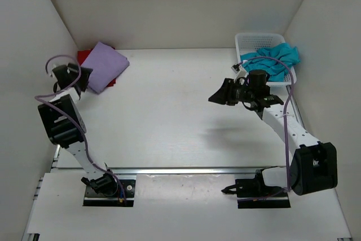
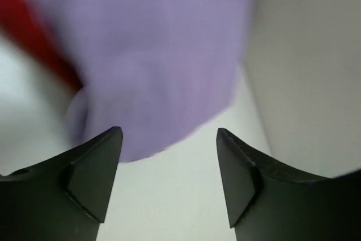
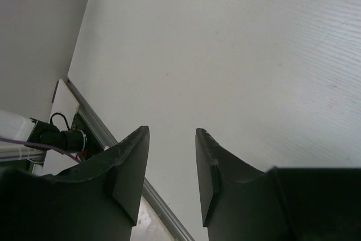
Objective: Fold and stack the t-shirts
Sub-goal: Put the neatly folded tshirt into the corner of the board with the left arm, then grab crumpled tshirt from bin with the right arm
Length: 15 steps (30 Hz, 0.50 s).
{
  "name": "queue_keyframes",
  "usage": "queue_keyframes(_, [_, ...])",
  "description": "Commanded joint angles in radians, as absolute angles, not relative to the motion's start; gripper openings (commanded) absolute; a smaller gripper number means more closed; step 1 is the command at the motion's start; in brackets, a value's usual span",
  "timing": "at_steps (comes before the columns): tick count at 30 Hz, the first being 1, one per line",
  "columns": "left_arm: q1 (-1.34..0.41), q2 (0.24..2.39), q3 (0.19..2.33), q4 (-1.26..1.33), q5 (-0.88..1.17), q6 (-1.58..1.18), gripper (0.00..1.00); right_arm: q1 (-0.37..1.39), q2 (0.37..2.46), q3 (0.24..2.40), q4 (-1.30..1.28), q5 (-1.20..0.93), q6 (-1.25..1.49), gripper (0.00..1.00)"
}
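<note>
A folded lavender shirt point(image 1: 105, 65) lies on top of a red shirt point(image 1: 84, 56) at the back left of the table. My left gripper point(image 1: 83, 77) is open and empty just in front of that stack; in the left wrist view the lavender shirt point(image 2: 152, 55) fills the space ahead of my gripper point(image 2: 169, 136), with the red shirt point(image 2: 34, 32) showing at the left. A crumpled teal shirt point(image 1: 275, 60) lies in the white basket point(image 1: 254, 42) at the back right. My right gripper point(image 1: 216, 97) is open and empty above the table, left of the basket; it also shows in the right wrist view point(image 3: 172, 134).
White walls close in the table on the left, back and right. A metal rail point(image 1: 186, 169) runs along the table's near edge by the arm bases. The right wrist view shows bare table point(image 3: 237, 55) and that rail.
</note>
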<state>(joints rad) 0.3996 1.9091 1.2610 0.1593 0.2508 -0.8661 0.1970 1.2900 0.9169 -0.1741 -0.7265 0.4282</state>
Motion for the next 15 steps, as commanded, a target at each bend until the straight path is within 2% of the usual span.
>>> queue_keyframes(1, [0.442, 1.767, 1.128, 0.267, 0.198, -0.954, 0.79, 0.206, 1.269, 0.864, -0.106, -0.72, 0.433, 0.36])
queue_keyframes(3, [0.463, 1.729, 1.066, 0.259, 0.17, -0.971, 0.83, 0.204, 1.269, 0.83, -0.081, -0.719, 0.451, 0.39])
queue_keyframes(4, [0.466, 1.704, 1.049, 0.262, 0.155, -0.977, 0.96, 0.21, 1.266, 0.816, -0.08, -0.709, 0.451, 0.4])
queue_keyframes(5, [0.46, 1.677, 1.022, 0.265, 0.131, -0.983, 0.99, 0.21, 1.279, 0.827, -0.093, -0.68, 0.446, 0.42])
queue_keyframes(10, [0.405, 1.562, 0.916, 0.281, 0.089, -0.982, 0.98, 0.287, 1.282, 0.908, -0.169, -0.447, 0.403, 0.47])
queue_keyframes(11, [0.369, 1.525, 0.887, 0.299, 0.08, -0.967, 0.99, 0.285, 1.305, 0.945, -0.169, -0.386, 0.397, 0.41])
queue_keyframes(13, [0.29, 1.476, 0.874, 0.296, 0.067, -0.928, 0.98, 0.265, 1.348, 1.023, -0.172, -0.331, 0.391, 0.17])
queue_keyframes(15, [0.134, 1.427, 0.867, 0.299, 0.058, -0.89, 0.98, 0.185, 1.437, 1.136, -0.198, -0.281, 0.385, 0.0])
